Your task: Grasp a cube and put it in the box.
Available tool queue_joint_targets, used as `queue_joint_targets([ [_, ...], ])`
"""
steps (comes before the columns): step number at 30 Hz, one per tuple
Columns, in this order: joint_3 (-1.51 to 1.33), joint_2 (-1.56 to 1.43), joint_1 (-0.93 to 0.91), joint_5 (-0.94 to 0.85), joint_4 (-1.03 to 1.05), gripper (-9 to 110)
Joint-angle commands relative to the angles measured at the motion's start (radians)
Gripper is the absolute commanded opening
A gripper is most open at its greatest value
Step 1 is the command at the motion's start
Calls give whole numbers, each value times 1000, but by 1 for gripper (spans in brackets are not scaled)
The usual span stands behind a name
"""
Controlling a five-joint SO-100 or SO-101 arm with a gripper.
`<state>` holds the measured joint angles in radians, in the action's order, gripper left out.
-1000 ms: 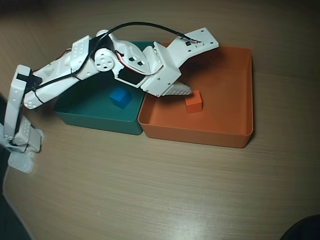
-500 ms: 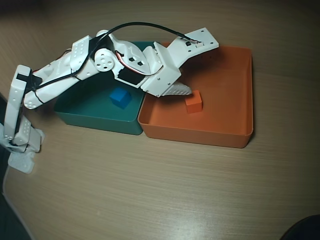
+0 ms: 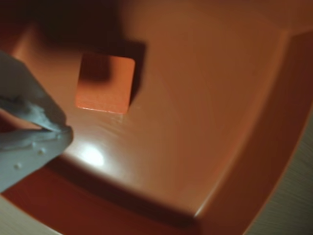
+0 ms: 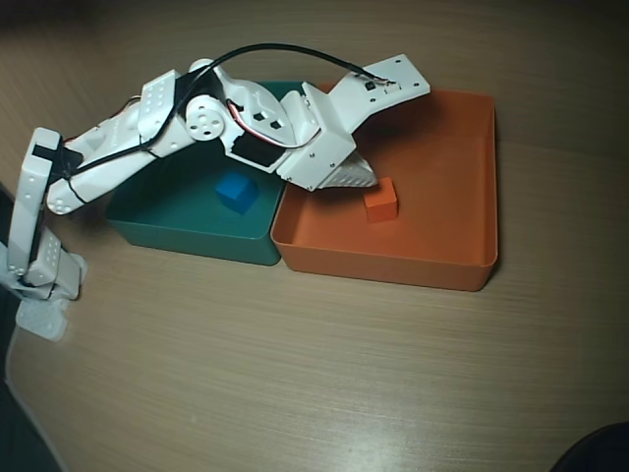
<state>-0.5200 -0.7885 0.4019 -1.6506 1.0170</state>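
The small orange cube lies flat on the floor of the orange box, free of the gripper. In the overhead view the cube sits left of the middle of the box. My gripper hangs over the left part of the box, just left of the cube and a little above the floor. In the wrist view the gripper enters from the left edge. Its two grey fingers meet at the tip with only a thin sliver between them, and nothing is held.
A teal-green tray stands against the box's left wall with a small blue cube inside, partly under my arm. The arm's base is at the far left. Bare wooden table lies in front.
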Motion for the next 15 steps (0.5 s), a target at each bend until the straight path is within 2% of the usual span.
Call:
queue_joint_targets([
  [1,64,-34,-5,3,-17,-5],
  [7,52,-49,-5,3,-11,-5],
  [15,-129,-192,-5,-9,-18,-5],
])
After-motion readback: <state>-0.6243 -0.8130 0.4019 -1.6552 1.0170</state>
